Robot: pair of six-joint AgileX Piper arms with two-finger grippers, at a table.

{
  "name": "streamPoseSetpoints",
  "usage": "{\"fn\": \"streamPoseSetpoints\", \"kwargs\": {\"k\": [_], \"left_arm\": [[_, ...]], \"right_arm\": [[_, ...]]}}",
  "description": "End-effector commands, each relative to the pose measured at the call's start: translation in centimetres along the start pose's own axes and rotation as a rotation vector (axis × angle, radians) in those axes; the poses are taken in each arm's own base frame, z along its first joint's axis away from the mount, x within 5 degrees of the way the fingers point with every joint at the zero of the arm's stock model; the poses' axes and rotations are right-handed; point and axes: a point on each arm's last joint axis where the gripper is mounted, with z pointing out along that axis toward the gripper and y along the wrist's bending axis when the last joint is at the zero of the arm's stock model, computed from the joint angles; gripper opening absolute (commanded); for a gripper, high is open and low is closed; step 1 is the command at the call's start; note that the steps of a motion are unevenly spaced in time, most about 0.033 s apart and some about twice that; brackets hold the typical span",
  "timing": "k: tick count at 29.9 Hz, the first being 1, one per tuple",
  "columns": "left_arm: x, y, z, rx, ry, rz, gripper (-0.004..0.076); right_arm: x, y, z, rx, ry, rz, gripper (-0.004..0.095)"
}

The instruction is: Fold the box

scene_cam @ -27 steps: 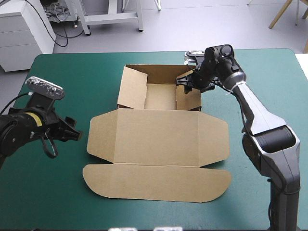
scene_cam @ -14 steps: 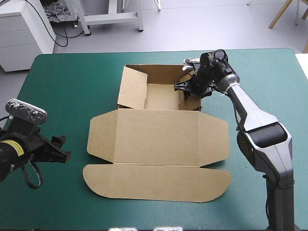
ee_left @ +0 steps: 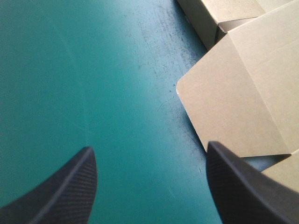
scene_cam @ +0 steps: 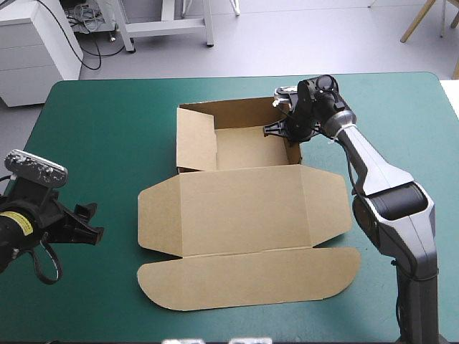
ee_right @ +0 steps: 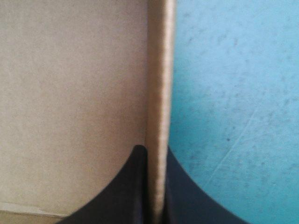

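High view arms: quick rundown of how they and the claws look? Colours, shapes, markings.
Right arm: smooth silver-grey links, black joints and wrist. Left arm: black, with a yellow band round it. Left claw and right claw: two broad black fingers each, curved like fins; the left wrist view shows them smooth and blurred.

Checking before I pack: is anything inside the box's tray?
Inside the box only its bare brown floor shows; the right gripper pinches the right wall. The folded-in left flap covers the floor's left side.

High view overlooks the table (scene_cam: 107, 129); both close wrist views share the box (scene_cam: 244, 208).
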Motion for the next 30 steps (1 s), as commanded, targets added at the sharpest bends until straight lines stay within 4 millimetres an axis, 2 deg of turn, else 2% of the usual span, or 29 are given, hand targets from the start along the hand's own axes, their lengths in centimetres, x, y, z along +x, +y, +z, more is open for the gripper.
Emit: {"fn": "streamPoseSetpoints", "kwargs": {"k": [1,8,16,21,25,30], "left_arm": [[-0.9,0.2,-0.6,-0.012,-0.083,0.004,0.0472],[-0.9,0.3,-0.6,-0.02,-0.083,0.008,0.0472],[-0.8,0.2,-0.6,-0.01,-0.081,0.002,0.0472],[-0.9,0.2,-0.6,-0.01,-0.084,0.002,0.0472],[-0.9,0.2,-0.6,-0.012,-0.084,0.004,0.0472],[-0.9,0.2,-0.6,-0.012,-0.084,0.004,0.0472]], "right_arm": [[-0.8,-1.6,-5.6,0.093,-0.152,-0.052,-0.0019],[-0.8,-7.4,-9.9,0.206,-0.229,-0.02,-0.0019],[1.0,-17.0,-14.1,0.287,-0.275,0.169,-0.0018],[4.2,-22.2,-13.7,0.344,-0.181,0.264,-0.0017],[7.6,-26.4,-12.9,0.383,-0.087,0.363,-0.0017],[10.8,-29.8,-13.7,0.403,-0.066,0.461,-0.0017]]}}
